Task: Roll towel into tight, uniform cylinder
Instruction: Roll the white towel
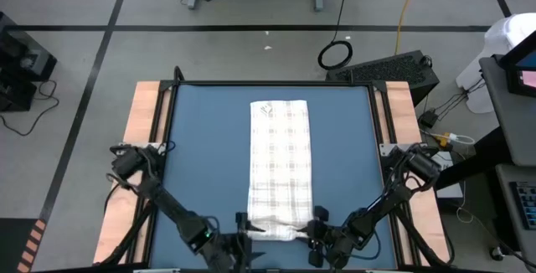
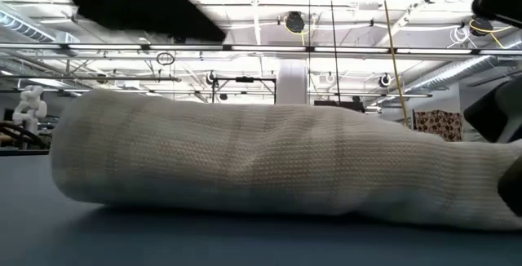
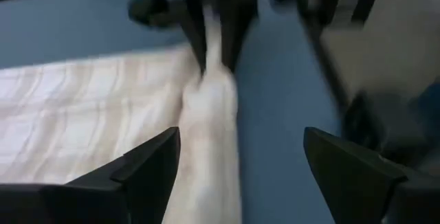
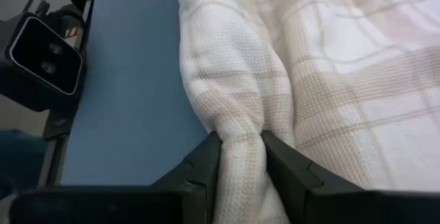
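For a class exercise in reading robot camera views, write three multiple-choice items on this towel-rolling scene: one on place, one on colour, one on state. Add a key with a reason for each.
1. Where has rolling of the towel begun?
A. the end near the arms
B. the far end
C. one long side

2. What colour is the mat?
A. green
B. blue
C. red

3. What is the right gripper doing?
A. hanging open above the mat
B. resting beside the towel
C. pinching the rolled part

Key: A, the bunched roll lies between both grippers in the high view. B, blue surrounds the towel. C, the right wrist view shows fingers closed on the cloth; the left gripper stands open above the roll.
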Robot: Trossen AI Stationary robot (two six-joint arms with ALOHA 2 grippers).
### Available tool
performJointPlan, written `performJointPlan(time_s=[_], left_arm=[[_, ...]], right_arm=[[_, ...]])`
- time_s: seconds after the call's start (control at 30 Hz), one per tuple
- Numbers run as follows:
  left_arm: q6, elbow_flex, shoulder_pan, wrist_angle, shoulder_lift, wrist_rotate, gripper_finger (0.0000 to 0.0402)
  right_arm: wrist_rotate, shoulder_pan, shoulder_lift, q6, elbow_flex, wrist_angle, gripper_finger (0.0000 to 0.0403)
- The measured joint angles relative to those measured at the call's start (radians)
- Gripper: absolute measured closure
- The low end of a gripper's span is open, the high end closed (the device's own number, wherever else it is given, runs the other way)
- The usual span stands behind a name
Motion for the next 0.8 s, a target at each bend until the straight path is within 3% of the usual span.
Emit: performJointPlan(time_s=[0.37, 0.5, 0.8], left_arm=[[0.058, -0.001, -0.018, 0.1, 0.141, -0.049, 0.0092], [-0.055, 0.0, 0.007, 0.062, 0.141, -0.053, 0.0123], [-0.077, 0.0, 0.047, 0.02, 0.14, 0.011, 0.0197]], right_arm=[[-0.089, -0.036, -0.019, -0.029, 0.0, 0.009, 0.0319], [-0.142, -0.049, -0.028, -0.06, 0.0, 0.009, 0.0319], [-0.235, -0.083, -0.049, -0.134, 0.0, -0.002, 0.0319]])
